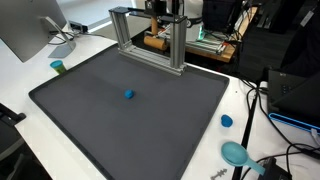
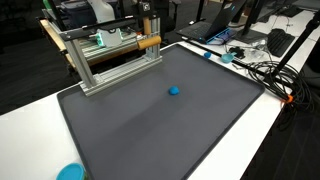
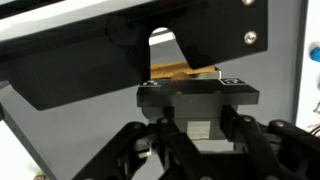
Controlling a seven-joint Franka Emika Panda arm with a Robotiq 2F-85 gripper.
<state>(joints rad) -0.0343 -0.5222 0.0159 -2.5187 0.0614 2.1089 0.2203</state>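
An aluminium frame [image 1: 150,42] [image 2: 108,62] stands at the far edge of a dark mat [image 1: 120,130] [image 2: 160,130]. A wooden roller hangs below the frame's black top plate. My gripper [image 2: 148,30] [image 1: 163,16] comes down from above onto the black block above the roller and is shut on it. In the wrist view the gripper's fingers show on either side of the black block, with a strip of wood [image 3: 185,72] beyond them. A small blue ball [image 1: 128,95] [image 2: 174,90] rests on the mat, well away from the gripper.
A monitor [image 1: 35,30] and a small green cup [image 1: 58,67] stand on the white table beside the mat. A blue cap [image 1: 226,121], a teal scoop [image 1: 235,153] and cables [image 2: 262,72] lie along another side. Laptops [image 2: 215,30] sit behind.
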